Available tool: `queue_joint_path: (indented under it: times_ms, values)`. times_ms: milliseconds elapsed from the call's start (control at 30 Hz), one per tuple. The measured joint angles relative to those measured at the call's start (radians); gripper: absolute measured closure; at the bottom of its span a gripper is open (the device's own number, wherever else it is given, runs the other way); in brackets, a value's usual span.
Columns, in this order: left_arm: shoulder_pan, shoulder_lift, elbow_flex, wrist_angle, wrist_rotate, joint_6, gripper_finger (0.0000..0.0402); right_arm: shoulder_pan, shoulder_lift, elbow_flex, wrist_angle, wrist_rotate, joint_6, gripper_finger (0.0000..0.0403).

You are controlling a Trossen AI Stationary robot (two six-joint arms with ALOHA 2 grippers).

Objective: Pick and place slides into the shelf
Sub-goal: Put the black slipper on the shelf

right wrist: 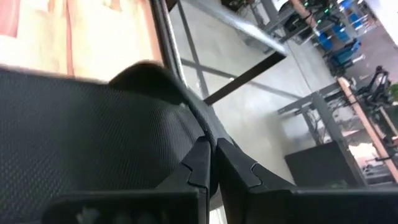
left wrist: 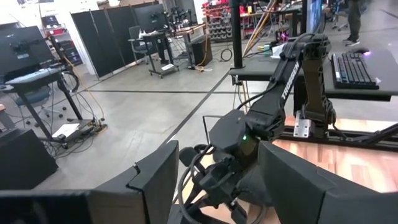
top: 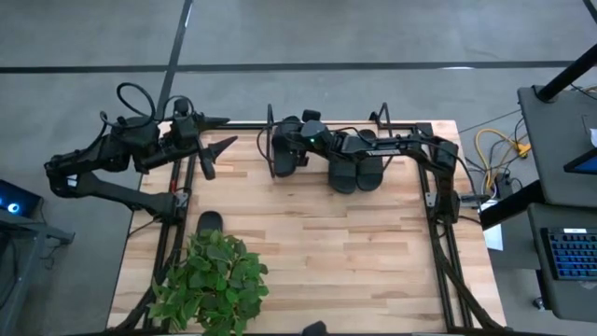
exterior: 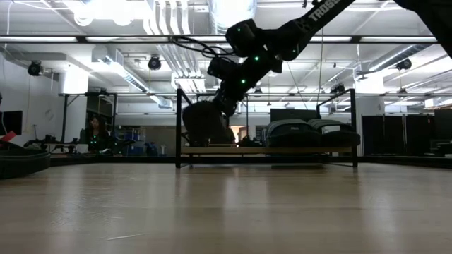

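A slide (top: 283,149) is pinched in the right gripper (top: 297,147) at the shelf (top: 276,126); lowering onto its board is needed next. The left gripper (top: 216,145) is parked wide open.

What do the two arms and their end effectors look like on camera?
Both arms are dark, jointed tubes with looping black cables. The right arm has white lettering and small green lights. The left end effector has flat, black, angular fingers; the right end effector's have notched edges.

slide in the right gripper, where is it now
In the high view the held slide hangs tilted at the shelf's left end, pinched by the right gripper, left of two slides already shelved.
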Motion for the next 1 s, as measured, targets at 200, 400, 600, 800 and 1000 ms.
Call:
queue_joint_path:
  times_ms: [200, 400, 600, 800, 1000]
  values:
    - [0.000, -0.001, 0.000, -0.001, 0.001, -0.005, 0.0196, -0.005, 0.001, 0.002, -0.012, -0.009, 0.006, 0.0394]
    - [0.000, 0.003, 0.000, 0.000, 0.000, -0.005, 0.0196, -0.004, -0.002, 0.011, -0.060, -0.009, 0.021, 0.0375]
    - [0.000, 0.009, 0.000, 0.000, 0.000, -0.005, 0.0196, -0.004, -0.002, 0.012, -0.059, -0.010, 0.071, 0.0329]
    - [0.000, 0.012, 0.000, 0.000, 0.000, -0.005, 0.0196, -0.004, -0.004, 0.012, -0.088, -0.009, 0.105, 0.0280]
    - [0.000, 0.015, 0.000, 0.000, 0.001, -0.005, 0.0196, -0.003, -0.004, 0.012, -0.123, -0.007, 0.133, 0.0251]
